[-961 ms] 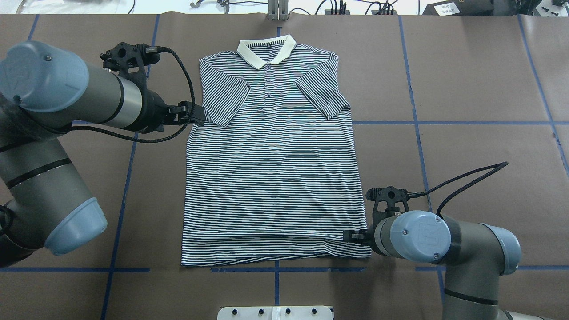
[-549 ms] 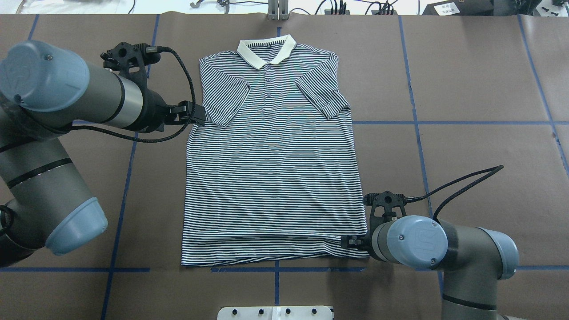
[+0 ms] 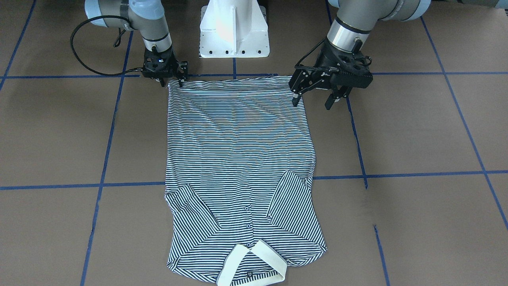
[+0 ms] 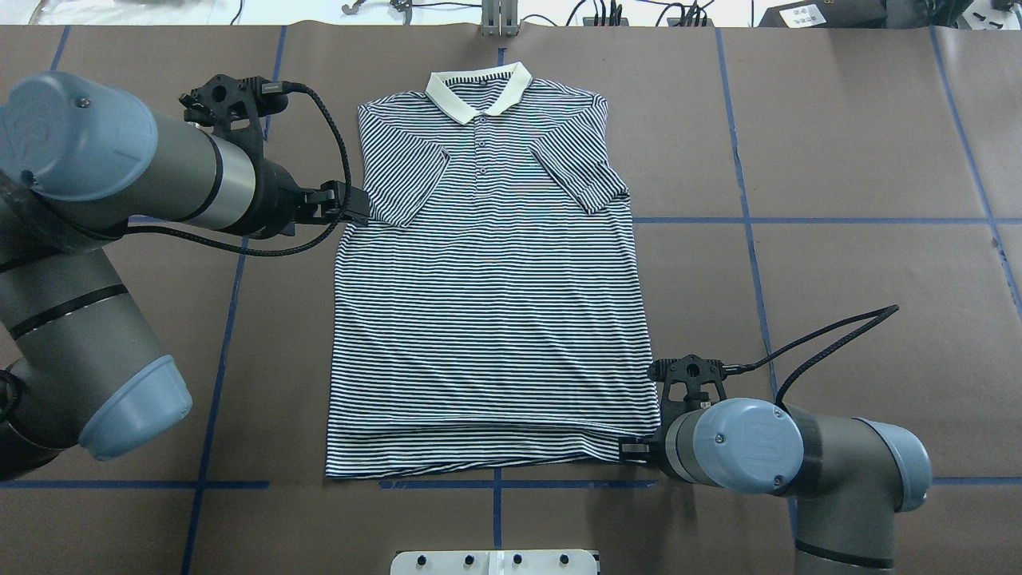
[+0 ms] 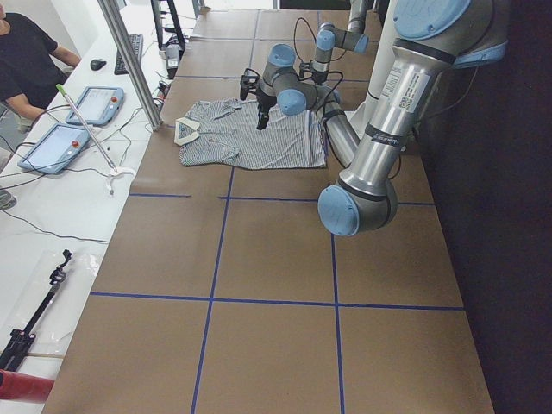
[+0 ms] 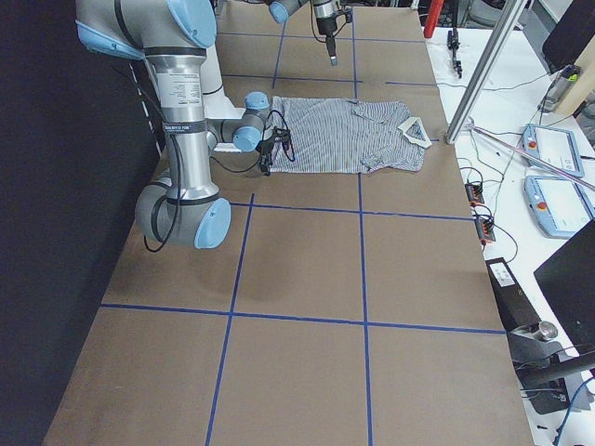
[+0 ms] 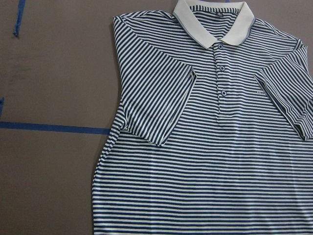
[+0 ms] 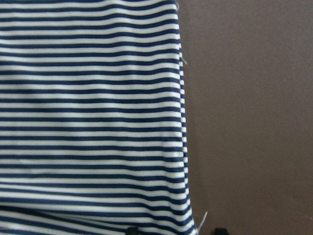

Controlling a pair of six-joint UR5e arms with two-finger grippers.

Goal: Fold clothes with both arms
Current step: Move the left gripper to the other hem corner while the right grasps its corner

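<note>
The striped polo shirt [image 4: 487,319] lies flat and face up on the brown table, collar [image 4: 479,88] at the far side and both sleeves folded in over the chest. My left gripper [image 3: 311,104] hangs open above the shirt's left sleeve edge [image 4: 355,206]; its wrist view looks down on the shirt [image 7: 220,147] from a height and shows no fingers. My right gripper [image 3: 172,83] is low at the hem's right corner [image 4: 631,449], open. Its dark fingertips [image 8: 129,230] stand either side of the shirt's side edge [image 8: 183,122].
The white pedestal base [image 3: 234,28] stands at the near table edge behind the hem. Blue tape lines [image 4: 742,220] grid the tabletop. A person [image 5: 26,52] sits at a side bench with tablets [image 5: 95,103], beyond a metal post [image 5: 129,60].
The right arm has shifted only slightly, its gripper staying low at the shirt's hem corner. The left arm has not moved.
</note>
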